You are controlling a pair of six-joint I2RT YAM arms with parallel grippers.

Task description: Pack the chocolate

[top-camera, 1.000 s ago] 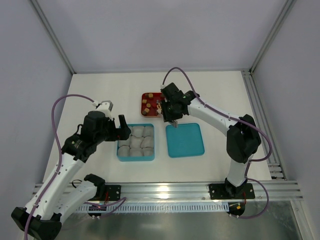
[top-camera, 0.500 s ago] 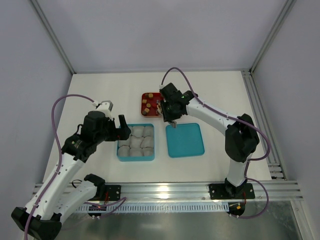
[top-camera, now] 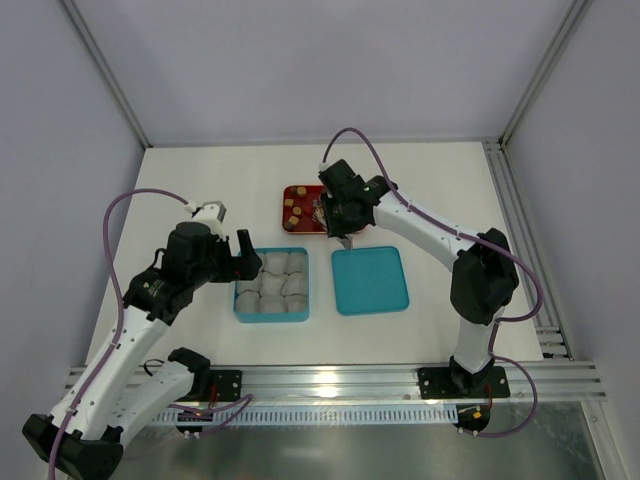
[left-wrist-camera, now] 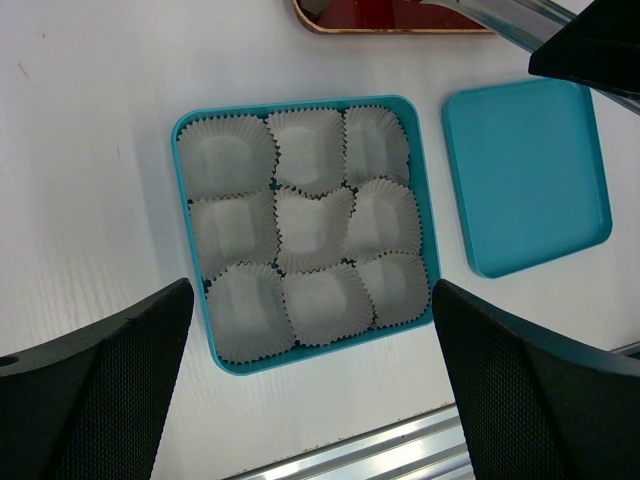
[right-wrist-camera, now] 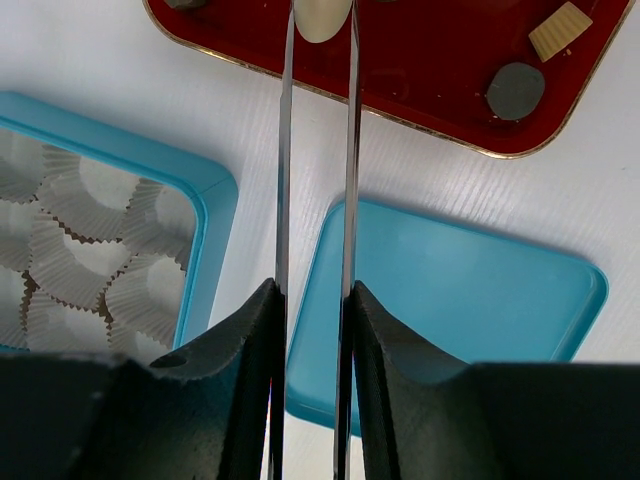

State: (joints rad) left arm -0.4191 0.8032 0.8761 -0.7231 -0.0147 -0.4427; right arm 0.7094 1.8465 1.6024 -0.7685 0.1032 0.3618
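The right gripper (right-wrist-camera: 320,22), its thin fingers pinched narrow on a cream chocolate (right-wrist-camera: 321,12) in the red tray (right-wrist-camera: 420,55), should squeeze softly and lift straight up.

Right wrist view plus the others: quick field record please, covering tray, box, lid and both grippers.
red tray: holds loose chocolate pieces
teal box: nine paper cups, all empty
lid: lies beside the box, apart from it
right gripper: fingers either side of a cream-white piece on the tray; grip unclear
left gripper: open, above the box, holding nothing
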